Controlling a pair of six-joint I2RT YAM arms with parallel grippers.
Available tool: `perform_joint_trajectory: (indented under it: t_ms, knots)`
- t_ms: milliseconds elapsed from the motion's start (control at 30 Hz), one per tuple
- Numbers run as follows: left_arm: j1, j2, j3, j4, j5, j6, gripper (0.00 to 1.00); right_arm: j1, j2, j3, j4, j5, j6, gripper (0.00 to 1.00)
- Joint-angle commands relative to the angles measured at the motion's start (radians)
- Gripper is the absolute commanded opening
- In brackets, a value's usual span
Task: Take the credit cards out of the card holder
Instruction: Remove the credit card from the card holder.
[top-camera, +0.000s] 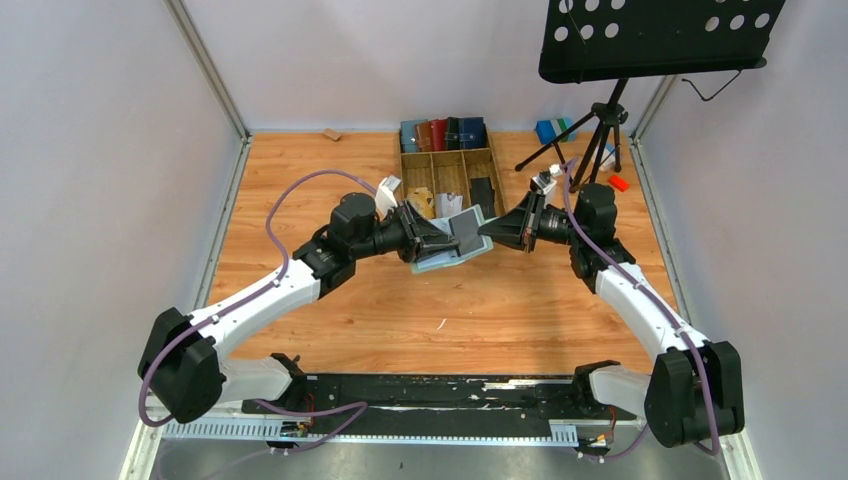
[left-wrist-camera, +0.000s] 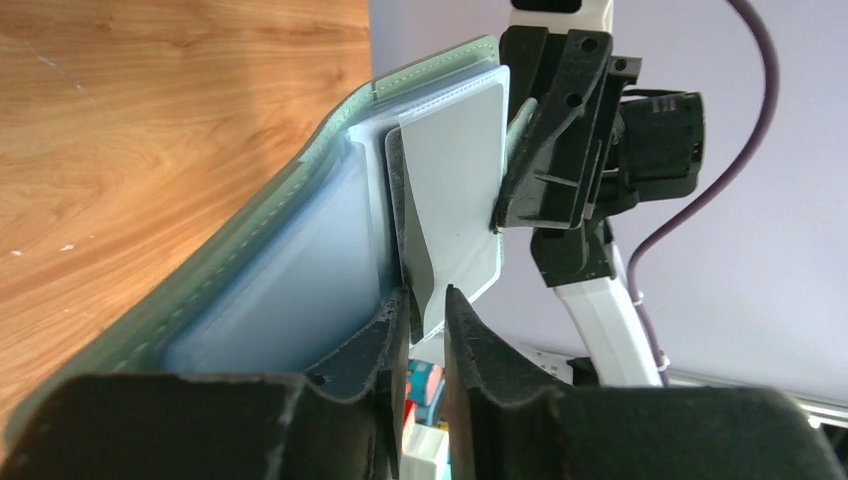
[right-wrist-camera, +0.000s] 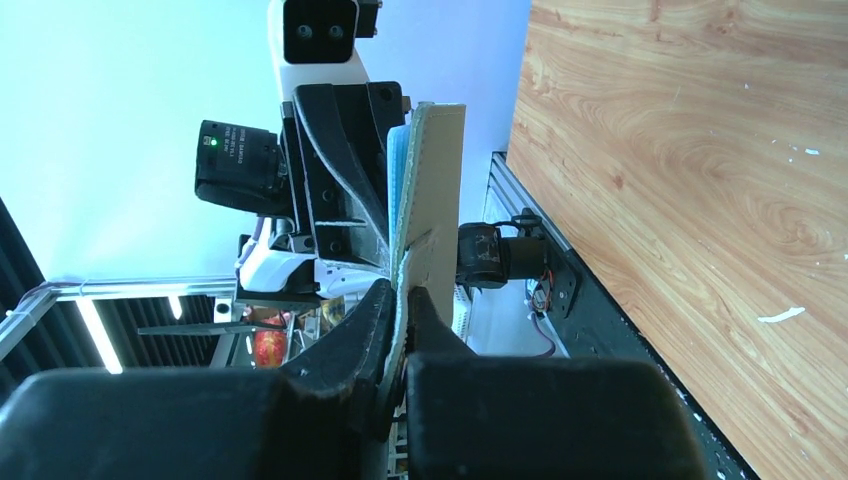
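**Counter** (top-camera: 400, 310): wood-grain surface with walls on three sides.

**Left arm** (top-camera: 270, 290) and **right arm** (top-camera: 640, 290): both reach inward and meet above the middle of the counter. Their tools face each other.

**Music stand** (top-camera: 655, 35): black perforated desk on a tripod, at the far right corner.

**Tray** (top-camera: 402, 180): wooden, divided into compartments, at the far centre of the counter. A row of wallets (top-camera: 445, 133) stands upright along its far side.

**Holder** (top-camera: 445, 260): sage green and open. It is held off the counter between the two tools, just in front of the tray. The left wrist view shows clear sleeves inside its cover.

**Card** (top-camera: 467, 232): its face is dark grey in the top view and pale in the left wrist view. It stands partly out of the sleeves, reaching toward the left arm.

**Left tool** (top-camera: 437, 240): slightly open and closing at the sleeve edge. The jaws stand nearly together, with the near corner of the card between them. It cannot be told whether they already pinch the card.

**Right tool** (top-camera: 492, 231): clenched on the edge of the holder's cover. The right wrist view shows the jaws pressed onto a thin edge.

**Scrap** (top-camera: 441, 323): small and white. It lies on the counter nearer the arm bases, well apart from the holder.
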Motion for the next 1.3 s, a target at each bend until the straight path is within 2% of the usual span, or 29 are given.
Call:
perform_joint_trajectory:
  t_ms: [0,167,400,700,767,900,1167,1267]
  knots:
    - [0.01,-0.021,-0.019,0.216,0.006,-0.065,0.21,0.011,-0.002,-0.019,0.093,-0.042,0.057,0.0]
    - [0.029,-0.057,-0.071,0.275,-0.015,-0.1,0.15,0.011,0.0,-0.045,0.15,-0.043,0.1,0.0]
    - [0.029,-0.065,-0.094,0.349,-0.027,-0.139,0.13,0.011,0.007,-0.077,0.23,-0.054,0.161,0.0]
    - [0.029,-0.034,-0.103,0.437,-0.018,-0.185,0.14,0.017,0.004,-0.094,0.281,-0.074,0.195,0.0]
    - [0.03,-0.029,-0.101,0.434,-0.017,-0.188,0.17,0.022,0.001,-0.094,0.292,-0.074,0.205,0.0]
    - [0.03,-0.026,-0.101,0.406,-0.018,-0.186,0.27,0.036,0.004,-0.085,0.308,-0.078,0.218,0.0]
    - [0.03,-0.032,-0.065,0.19,-0.028,-0.114,0.23,0.043,0.005,-0.093,0.373,-0.078,0.27,0.0]
    - [0.029,-0.033,-0.018,0.04,-0.035,-0.046,0.27,0.043,0.004,-0.09,0.377,-0.074,0.272,0.0]
